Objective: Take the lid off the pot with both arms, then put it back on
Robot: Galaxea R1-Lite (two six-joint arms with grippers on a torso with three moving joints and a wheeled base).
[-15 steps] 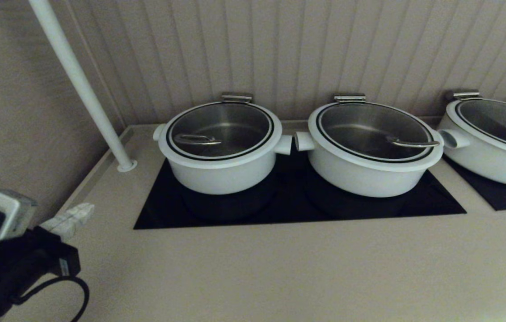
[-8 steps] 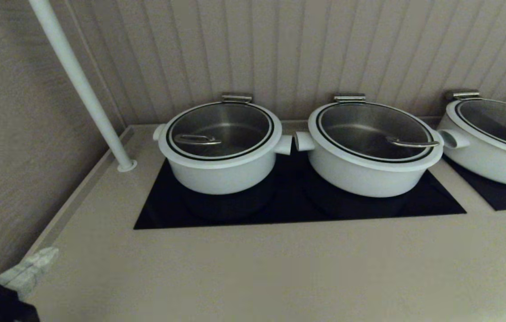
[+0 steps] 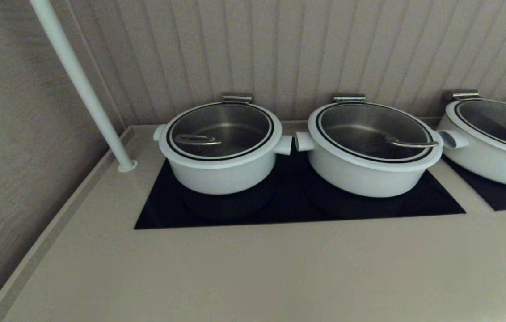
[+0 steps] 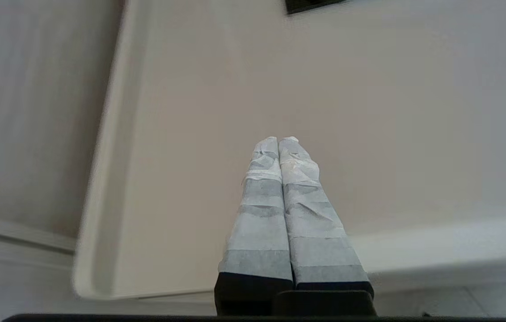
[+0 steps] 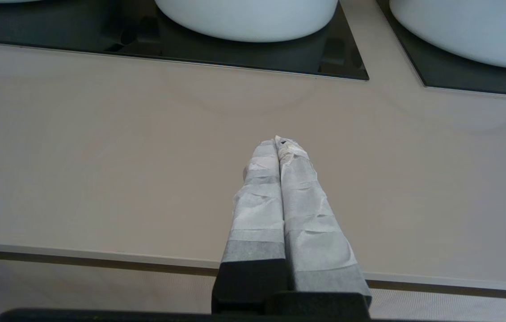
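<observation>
The pot (image 3: 219,172) is the small deep white one at the left of the black hob. The lid (image 3: 220,127) lies shut on it, its steel handle (image 3: 196,140) toward the left. Neither arm shows in the head view. My left gripper (image 4: 278,139) is shut and empty over the beige counter near its front left corner. My right gripper (image 5: 278,142) is shut and empty over the counter's front part, short of the hob.
A wider white pot (image 3: 369,174) with its own lid stands right of the small pot, and a third pot (image 3: 494,161) further right. The black hob (image 3: 297,210) lies under them. A white pole (image 3: 81,85) rises at the back left. A ribbed wall stands behind.
My left arm has drawn back out of the head view at the lower left. The pots and lids have not moved.
</observation>
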